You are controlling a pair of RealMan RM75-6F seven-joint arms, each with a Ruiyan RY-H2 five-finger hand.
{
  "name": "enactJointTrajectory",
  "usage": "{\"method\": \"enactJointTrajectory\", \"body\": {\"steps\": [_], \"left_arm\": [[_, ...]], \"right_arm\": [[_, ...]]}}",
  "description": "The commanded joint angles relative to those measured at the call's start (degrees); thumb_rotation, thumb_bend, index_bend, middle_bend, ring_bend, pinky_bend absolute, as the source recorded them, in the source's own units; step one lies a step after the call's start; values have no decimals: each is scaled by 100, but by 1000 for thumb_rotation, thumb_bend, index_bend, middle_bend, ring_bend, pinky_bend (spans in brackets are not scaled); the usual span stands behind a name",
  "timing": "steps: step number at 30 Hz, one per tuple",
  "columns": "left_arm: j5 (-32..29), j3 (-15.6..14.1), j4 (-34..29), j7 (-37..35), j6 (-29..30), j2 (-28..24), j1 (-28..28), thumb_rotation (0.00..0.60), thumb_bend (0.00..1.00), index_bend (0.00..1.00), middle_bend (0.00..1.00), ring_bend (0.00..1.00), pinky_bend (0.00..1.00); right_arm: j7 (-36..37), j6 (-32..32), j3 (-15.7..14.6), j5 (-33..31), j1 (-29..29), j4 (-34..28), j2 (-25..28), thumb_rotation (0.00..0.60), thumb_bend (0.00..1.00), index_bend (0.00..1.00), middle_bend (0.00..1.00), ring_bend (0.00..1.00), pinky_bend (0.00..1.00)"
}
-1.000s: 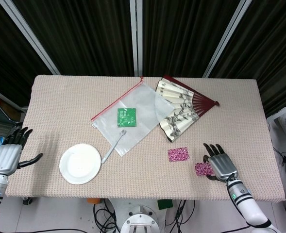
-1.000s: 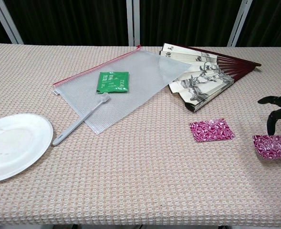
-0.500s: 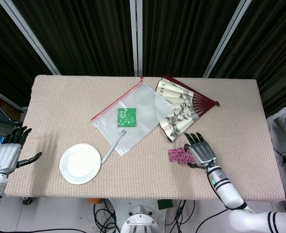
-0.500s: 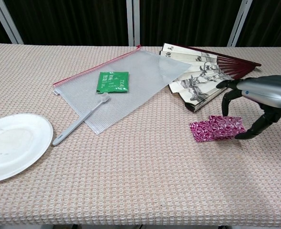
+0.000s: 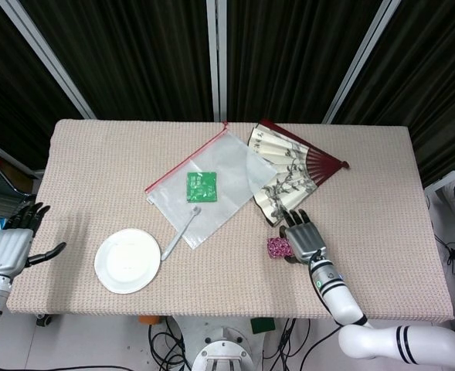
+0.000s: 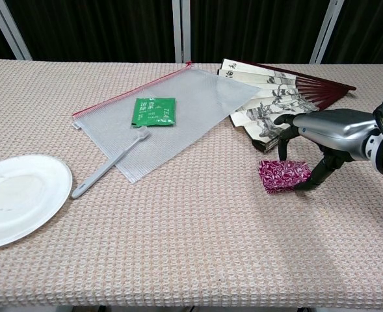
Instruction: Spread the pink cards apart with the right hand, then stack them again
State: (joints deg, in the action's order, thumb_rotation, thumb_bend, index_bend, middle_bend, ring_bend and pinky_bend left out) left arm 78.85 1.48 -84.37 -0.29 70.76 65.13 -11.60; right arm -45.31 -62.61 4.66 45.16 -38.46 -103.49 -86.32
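The pink patterned cards [image 6: 282, 176] lie together as one pile on the woven tablecloth, just in front of the fan. My right hand [image 6: 324, 132] arches over the pile's right half. Its fingertips [image 6: 283, 154] touch the far edge and the thumb presses the near right edge, so the pile is pinched between them. In the head view only the left part of the pink cards [image 5: 276, 247] shows beside my right hand [image 5: 304, 239]. My left hand [image 5: 11, 249] hangs off the table's left side, fingers apart and holding nothing.
A folding fan [image 6: 277, 103] lies right behind the cards. A clear zip bag [image 6: 168, 120] with a green packet [image 6: 155, 110] lies at the centre, with a grey toothbrush [image 6: 110, 164] at its edge. A white paper plate [image 6: 19, 198] sits front left.
My right hand carried one pink card leftward from the table's right side onto the other card. The two cards, apart a second ago, now lie together under the hand.
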Motion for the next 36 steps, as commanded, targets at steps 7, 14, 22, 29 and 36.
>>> {"method": "enactJointTrajectory", "body": {"steps": [7, 14, 22, 29, 36], "left_arm": [[8, -9, 16, -25, 26, 2, 20, 0, 51, 0, 0, 0, 150], [10, -12, 35, -36, 13, 5, 17, 0, 51, 0, 0, 0, 150], [15, -15, 57, -56, 9, 17, 18, 0, 52, 0, 0, 0, 150], [16, -12, 39, -48, 36, 1, 30, 0, 51, 0, 0, 0, 150], [35, 0, -8, -52, 124, -40, 63, 0, 51, 0, 0, 0, 150]], "right_arm": [[-25, -16, -55, -156, -111, 97, -120, 600, 433, 417, 33, 0, 0], [-3, -75, -94, -163, -154, 132, -159, 600, 433, 400, 31, 0, 0], [20, -82, -149, -184, -196, 134, -154, 600, 411, 350, 26, 0, 0], [79, -125, -211, -117, -185, 7, -66, 600, 400, 336, 25, 0, 0], [528, -642, -538, 870, 247, -709, 776, 600, 396, 212, 11, 0, 0]]}}
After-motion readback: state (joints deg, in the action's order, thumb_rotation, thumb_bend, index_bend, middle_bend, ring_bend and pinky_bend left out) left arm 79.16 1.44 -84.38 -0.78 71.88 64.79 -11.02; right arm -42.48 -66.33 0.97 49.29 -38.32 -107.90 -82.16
